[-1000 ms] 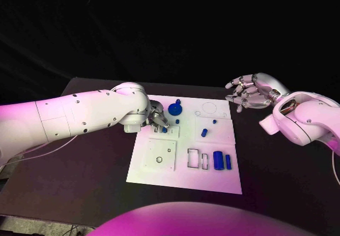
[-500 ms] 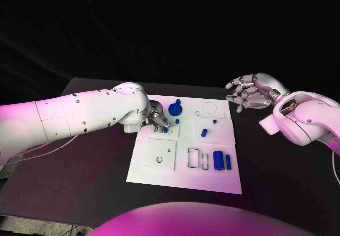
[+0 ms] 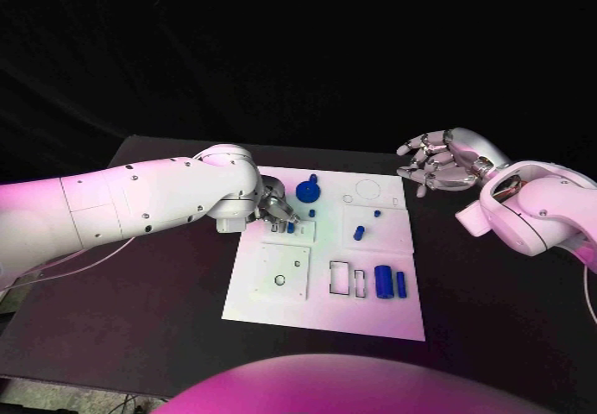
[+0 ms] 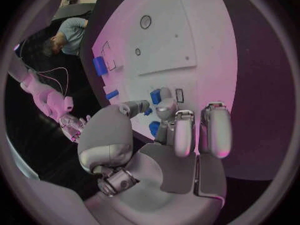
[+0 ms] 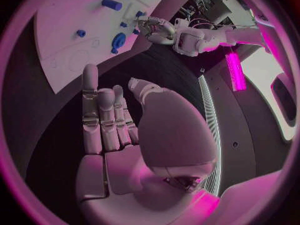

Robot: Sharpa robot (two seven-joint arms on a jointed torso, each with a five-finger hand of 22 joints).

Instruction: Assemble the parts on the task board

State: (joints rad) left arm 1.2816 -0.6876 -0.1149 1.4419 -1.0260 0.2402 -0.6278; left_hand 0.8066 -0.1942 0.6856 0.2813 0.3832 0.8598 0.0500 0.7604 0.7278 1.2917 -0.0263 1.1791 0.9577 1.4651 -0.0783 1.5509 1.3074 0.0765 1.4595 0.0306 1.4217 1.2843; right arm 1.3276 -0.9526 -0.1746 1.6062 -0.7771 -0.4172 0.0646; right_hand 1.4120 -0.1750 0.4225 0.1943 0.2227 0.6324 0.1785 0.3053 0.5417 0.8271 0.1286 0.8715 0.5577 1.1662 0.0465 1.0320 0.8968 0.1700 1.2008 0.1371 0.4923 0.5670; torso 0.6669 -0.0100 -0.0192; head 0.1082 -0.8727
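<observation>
From the head view the white task board (image 3: 326,254) lies in the middle of the black desk (image 3: 162,293), and the left hand (image 3: 276,210) hovers over the board's upper left corner, its fingertips at a small blue part (image 3: 290,227); that view cannot settle whether the part is pinched. The left wrist view is closer: a fingertip and the thumb meet around the small blue part (image 4: 155,96), with another blue piece (image 4: 154,128) just under the fingers, so the hand is grasping the part above the board (image 4: 187,40). The right hand (image 3: 438,164) hovers off the board's far right corner, above the desk, well apart from every part; the right wrist view shows it (image 5: 119,130) released, fingers partly bent, holding nothing. Elsewhere on the board a round blue part (image 3: 309,189) lies just beside the left hand, a short blue peg (image 3: 358,232) sits mid-board, and two upright blue blocks (image 3: 389,282) lie near the right edge.
</observation>
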